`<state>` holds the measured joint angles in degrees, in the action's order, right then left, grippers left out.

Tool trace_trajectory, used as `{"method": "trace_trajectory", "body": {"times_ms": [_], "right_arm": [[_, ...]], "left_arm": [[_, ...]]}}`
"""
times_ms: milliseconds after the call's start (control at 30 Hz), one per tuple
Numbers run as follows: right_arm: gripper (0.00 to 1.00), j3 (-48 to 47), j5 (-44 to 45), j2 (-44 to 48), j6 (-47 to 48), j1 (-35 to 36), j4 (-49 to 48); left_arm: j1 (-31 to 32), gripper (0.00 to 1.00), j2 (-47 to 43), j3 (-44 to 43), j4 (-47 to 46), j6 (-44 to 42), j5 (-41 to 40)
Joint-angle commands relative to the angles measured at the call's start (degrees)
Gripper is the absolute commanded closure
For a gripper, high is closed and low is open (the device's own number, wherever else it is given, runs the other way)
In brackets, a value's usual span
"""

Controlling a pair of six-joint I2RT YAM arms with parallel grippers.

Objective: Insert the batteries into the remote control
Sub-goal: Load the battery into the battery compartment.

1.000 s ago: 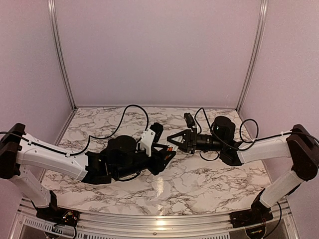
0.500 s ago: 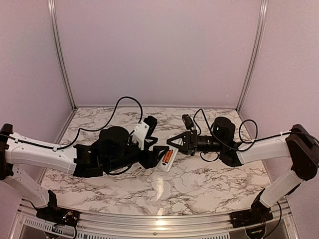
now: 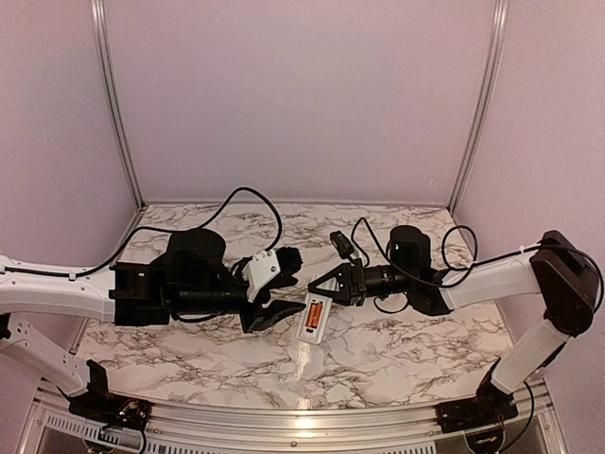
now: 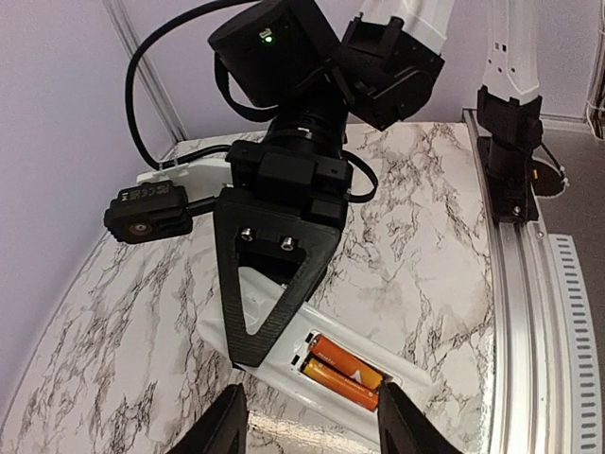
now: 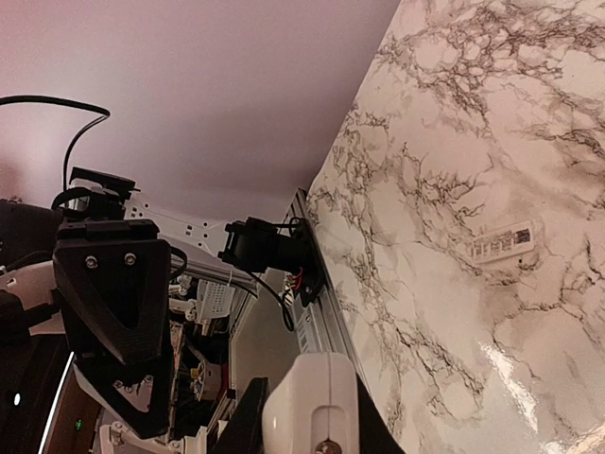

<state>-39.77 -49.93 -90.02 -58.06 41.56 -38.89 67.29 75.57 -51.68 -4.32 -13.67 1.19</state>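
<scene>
**K:** Overhead view, starting lowest in the frame. What was there?

**M:** Bare marble table (image 3: 397, 350). Just below frame centre was the remote control (image 3: 309, 332), back side up with the bay uncovered. The batteries (image 4: 342, 372) sat in the bay side by side, both orange.

**K:** Was the remote resting on the marble?

**M:** Could not tell. Its upper end was clamped in the right gripper (image 3: 319, 288), whose jaws were closed tight on the white body. Its other end pointed toward the bottom of the frame.

**K:** And the left gripper (image 3: 295, 281)?

**M:** It was just left of the remote, jaws partly spread and holding nothing. In its own wrist view the two fingertips stood at the bottom edge, one on either side of the battery end, not closed on it.

**K:** Anything farther out?

**M:** In the right wrist view, middle right, a small white cover piece (image 5: 504, 243) lay flat on the marble. I could not place it in the overhead view. Behind everything, at the top of the overhead frame, was a plain lilac back wall (image 3: 302, 95).
</scene>
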Motion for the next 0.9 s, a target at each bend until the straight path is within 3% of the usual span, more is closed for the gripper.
{"method": "trace_trajectory", "body": {"times_ms": [0,367,867], "right_arm": [[1.0,-3.95,-1.86,-0.89,3.72,1.31,3.98],[1.0,-6.57,-1.81,-2.76,6.72,3.05,8.53],[1.0,-8.56,-1.71,-2.96,9.64,4.05,12.77]], "left_arm": [[1.1,0.54,1.17,-1.56,4.23,-9.37,3.71],[3.08,0.72,3.78,-2.78,5.59,-13.96,0.6],[3.64,0.77,6.93,-4.92,7.7,-17.45,-2.66]]}}
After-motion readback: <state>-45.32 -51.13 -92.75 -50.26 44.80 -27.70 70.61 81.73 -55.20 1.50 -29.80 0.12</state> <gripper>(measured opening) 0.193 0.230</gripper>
